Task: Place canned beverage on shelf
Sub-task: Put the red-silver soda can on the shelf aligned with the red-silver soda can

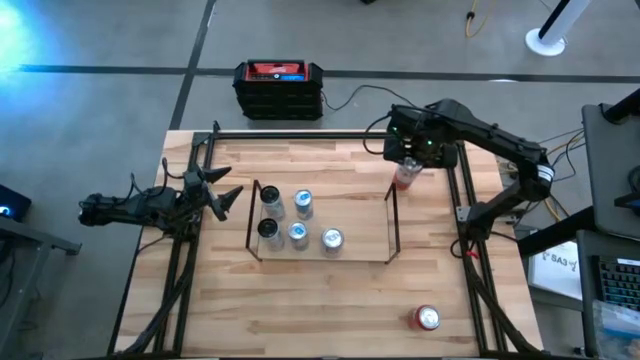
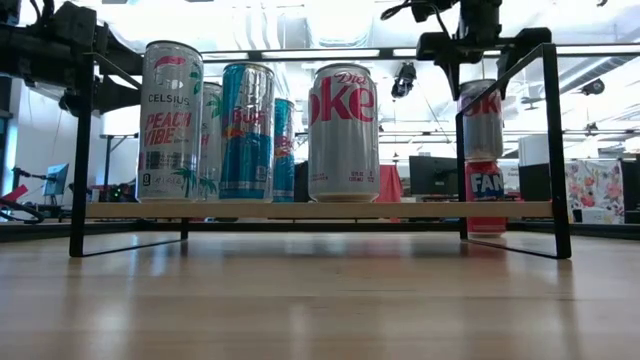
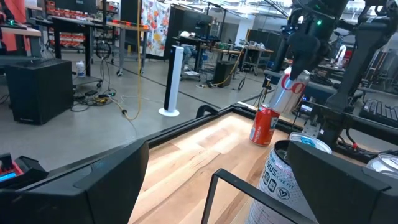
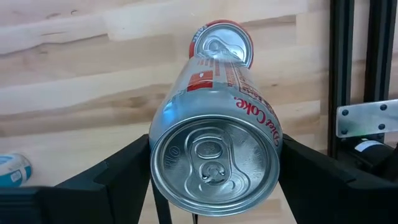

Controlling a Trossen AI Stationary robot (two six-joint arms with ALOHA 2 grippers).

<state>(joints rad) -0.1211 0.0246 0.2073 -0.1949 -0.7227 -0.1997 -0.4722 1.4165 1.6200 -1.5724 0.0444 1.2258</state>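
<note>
Your counter [image 1: 340,300] carries the shelf [image 1: 350,250], already holding five cans. Your right hand [image 4: 214,163], clamped on a Diet Coke can [image 4: 217,143], hovers over the red Fanta can [image 1: 404,178] beside the shelf's right end. Another red can [image 1: 427,318] waits near the counter's front. Your left hand [image 1: 222,196] idles agape, empty.

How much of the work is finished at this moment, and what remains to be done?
Done: five cans already stand on the shelf. In hand: the right gripper has its jaws shut on a Diet Coke can, held in the air above a red Fanta can just outside the shelf's right end. Left: shelving this can, the Fanta and a red can near the table's front. The left gripper waits open.
</note>
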